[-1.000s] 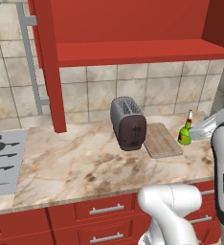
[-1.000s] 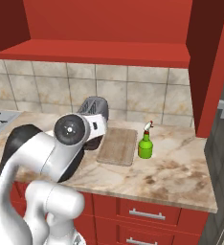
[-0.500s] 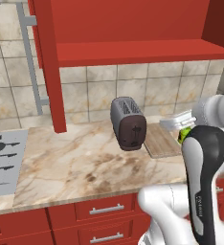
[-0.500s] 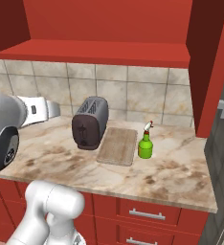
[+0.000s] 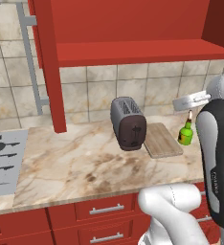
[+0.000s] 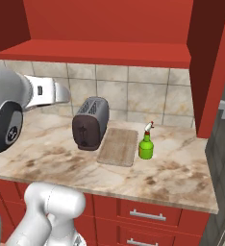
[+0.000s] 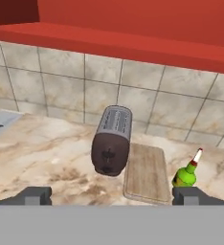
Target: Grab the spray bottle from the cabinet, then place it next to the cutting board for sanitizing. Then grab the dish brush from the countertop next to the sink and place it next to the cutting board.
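Already the spray bottle [image 6: 145,144] stands upright on the countertop [image 6: 47,158], just beside the cutting board [image 6: 118,146] at its 3 o'clock in the right base view, apart from it by a thin strip of stone. At the board's 9 o'clock sits the dark toaster [image 6: 89,124], close against the board's long edge. Bare marble runs from the bottle toward the counter's right end and front edge. The red cabinet [image 6: 109,52] shelf hangs overhead, well above the bottle. In the hand view the gripper [image 7: 112,196] is spread wide, holding nothing, with toaster, board and bottle lying beyond its fingertips [image 7: 35,195].
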Motion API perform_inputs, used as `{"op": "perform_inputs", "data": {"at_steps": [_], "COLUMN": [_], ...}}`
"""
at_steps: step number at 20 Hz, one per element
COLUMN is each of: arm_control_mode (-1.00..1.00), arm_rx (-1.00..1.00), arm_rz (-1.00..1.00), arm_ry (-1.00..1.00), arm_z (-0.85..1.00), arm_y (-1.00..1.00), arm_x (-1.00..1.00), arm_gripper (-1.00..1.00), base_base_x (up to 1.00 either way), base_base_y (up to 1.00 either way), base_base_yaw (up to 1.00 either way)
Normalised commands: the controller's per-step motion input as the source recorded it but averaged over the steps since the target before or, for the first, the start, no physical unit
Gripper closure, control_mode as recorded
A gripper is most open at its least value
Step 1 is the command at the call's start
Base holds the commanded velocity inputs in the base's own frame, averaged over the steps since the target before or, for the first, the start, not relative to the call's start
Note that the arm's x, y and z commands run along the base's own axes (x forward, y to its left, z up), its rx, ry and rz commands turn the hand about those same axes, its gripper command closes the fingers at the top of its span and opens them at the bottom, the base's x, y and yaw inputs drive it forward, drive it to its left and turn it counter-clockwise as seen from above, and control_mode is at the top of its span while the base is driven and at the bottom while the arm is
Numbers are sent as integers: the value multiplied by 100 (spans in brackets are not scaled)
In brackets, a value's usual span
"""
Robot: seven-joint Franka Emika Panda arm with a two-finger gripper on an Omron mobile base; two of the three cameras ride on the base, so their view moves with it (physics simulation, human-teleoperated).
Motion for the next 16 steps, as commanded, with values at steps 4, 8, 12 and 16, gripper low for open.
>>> {"op": "perform_inputs", "data": {"at_steps": [4,8,12,16], "arm_control_mode": [-100,-100,-100,-100], "arm_rx": [1,5,9,11], "arm_rz": [-11,-11,-8,-3], "arm_ry": [0,-1,1,0], "arm_z": [0,17,1,-7], "arm_y": [-1,0,0,0], "arm_x": [-51,-68,-21,-8], "arm_gripper": [-100,-100,-100,-100], "base_base_x": [0,0,0,0], "base_base_y": [0,0,0,0], "base_base_yaw": [0,0,0,0]}}
